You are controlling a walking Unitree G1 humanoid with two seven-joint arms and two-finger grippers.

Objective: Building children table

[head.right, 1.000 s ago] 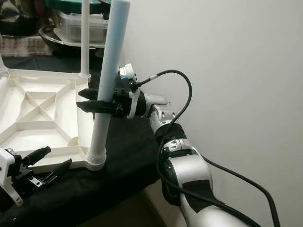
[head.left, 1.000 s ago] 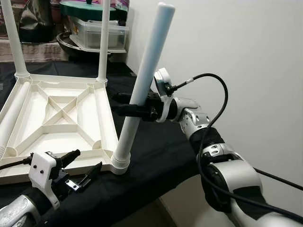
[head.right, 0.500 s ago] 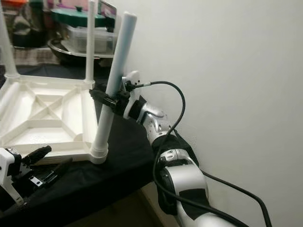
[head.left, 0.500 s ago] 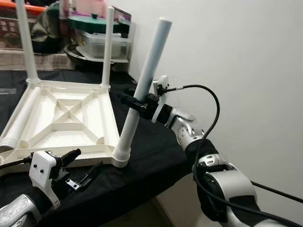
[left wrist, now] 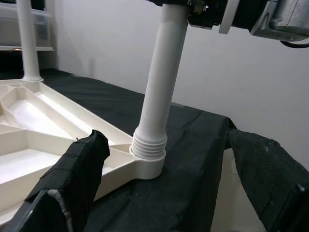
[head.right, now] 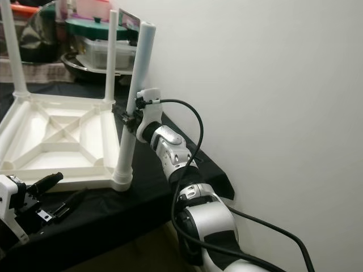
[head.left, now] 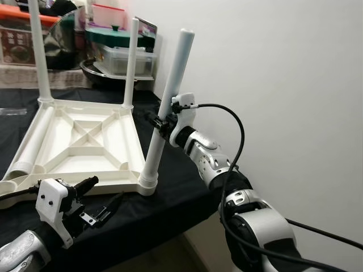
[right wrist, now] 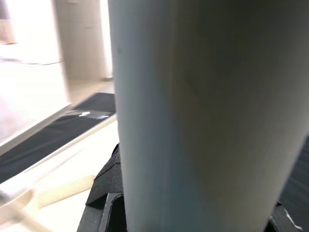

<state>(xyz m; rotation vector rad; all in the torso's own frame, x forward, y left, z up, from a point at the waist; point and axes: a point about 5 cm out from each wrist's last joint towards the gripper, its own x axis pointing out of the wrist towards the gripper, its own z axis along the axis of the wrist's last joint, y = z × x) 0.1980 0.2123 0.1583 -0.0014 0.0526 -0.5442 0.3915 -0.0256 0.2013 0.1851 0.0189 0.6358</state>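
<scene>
A black cloth (head.left: 187,192) covers the big work top, and the white table top (head.left: 85,141) lies upside down on it, at about nine o'clock in the left eye view. Two legs (head.left: 129,62) stand straight up at its far corners, near ten and eleven o'clock, and one more leg (head.left: 31,141) lies flat along its far-left side. The near-right leg (head.left: 167,110) sits in the corner socket (head.left: 148,184), at the middle of the view, but it leans over toward one o'clock. The right gripper (head.left: 161,126) pinches this leg about halfway up, its black fingers pressed on both sides. The left gripper (head.left: 93,205) hangs low at seven o'clock, fingers spread wide, holding nothing, just in front of the socket. The leg looks not yet screwed in straight. If the right gripper turns it while it leans, the screw ridges may catch crooked and jam. If it pushes sideways, the light table top could slide or tip on the cloth, since nothing holds it down.
</scene>
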